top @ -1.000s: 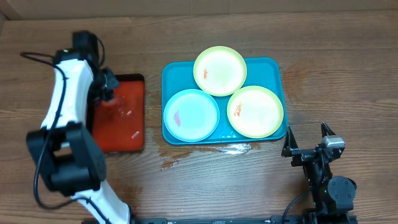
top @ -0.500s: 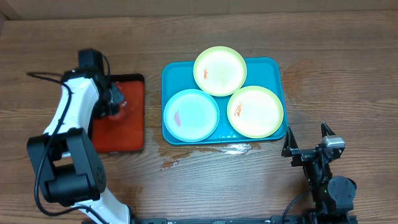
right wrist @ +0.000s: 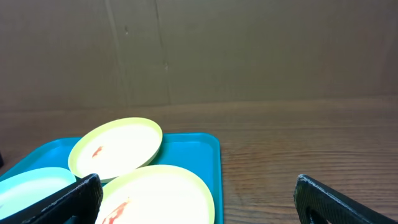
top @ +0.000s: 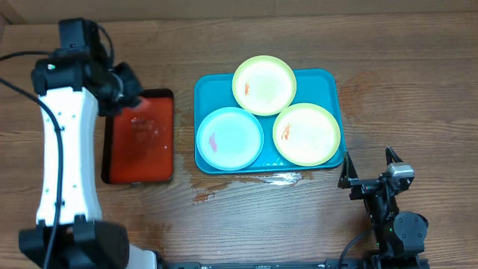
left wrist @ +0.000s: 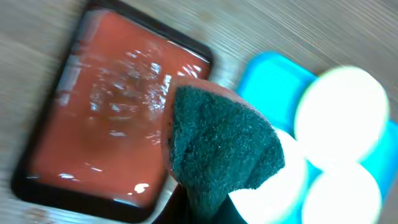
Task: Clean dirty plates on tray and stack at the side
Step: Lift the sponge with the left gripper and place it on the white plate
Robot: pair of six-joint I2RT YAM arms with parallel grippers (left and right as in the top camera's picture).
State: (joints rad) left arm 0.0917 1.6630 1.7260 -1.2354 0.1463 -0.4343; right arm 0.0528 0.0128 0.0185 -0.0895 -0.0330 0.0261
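Observation:
Three plates lie on the teal tray [top: 333, 79]: a yellow one with a green rim at the back [top: 264, 84], another at the right [top: 306, 134] and a light blue one at the left [top: 229, 139]. Each has a small orange-red smear. My left gripper [top: 125, 91] hangs above the back end of the red tray [top: 140, 138], shut on a dark green sponge [left wrist: 217, 143]. The sponge hides its fingers. My right gripper [top: 367, 161] rests open near the tray's front right corner, nothing between its fingers [right wrist: 62, 200].
The red tray with a black rim [left wrist: 106, 124] holds a shiny wet film. A wet patch [top: 282, 178] lies on the wooden table just in front of the teal tray. A cardboard wall stands behind the table.
My left arm has risen from the red tray and moved toward the back of the table, taking the sponge with it. The right arm and the plates have not moved.

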